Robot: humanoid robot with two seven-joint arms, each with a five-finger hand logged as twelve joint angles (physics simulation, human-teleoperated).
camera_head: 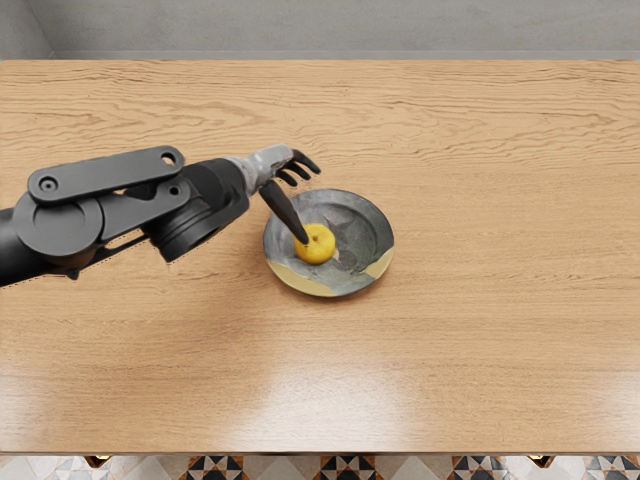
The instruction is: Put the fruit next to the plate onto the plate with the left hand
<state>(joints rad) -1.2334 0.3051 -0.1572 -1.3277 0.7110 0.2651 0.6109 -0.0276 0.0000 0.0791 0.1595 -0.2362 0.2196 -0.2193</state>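
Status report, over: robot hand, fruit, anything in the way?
Left robot hand open at plate rim, one finger at yellow fruit. Fruit sits on plate. Right hand out of view. No obstruction seen.

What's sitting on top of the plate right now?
A yellow fruit lies on the grey plate, left of its middle. One finger of the left hand crosses the rim and hides the fruit's upper left edge.

Left arm [90, 205] cropped (left edge), fruit [321, 248] partly hidden
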